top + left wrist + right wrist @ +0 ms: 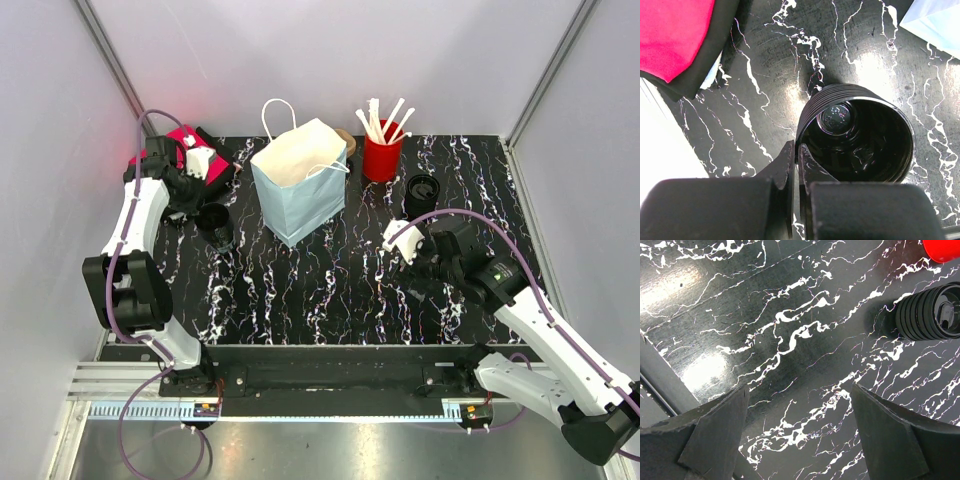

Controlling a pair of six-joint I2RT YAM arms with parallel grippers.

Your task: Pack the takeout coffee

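Observation:
The takeout coffee [421, 191], a small black ribbed cup with a black lid, stands at the back right near the red cup of stirrers [382, 153]. It also shows in the right wrist view [931, 311], up and to the right of my right gripper [800, 387], which is open and empty over bare table. My left gripper [796, 147] is shut on the rim of a lidless black cup [860, 135], one finger inside and one outside. That cup [215, 226] stands left of the light blue paper bag [300, 180], which is upright and open.
A stack of folded red and black cloths sits at the back left; its red cloth shows in the left wrist view [675, 35]. White walls close in three sides. A metal rail [330, 375] runs along the near table edge.

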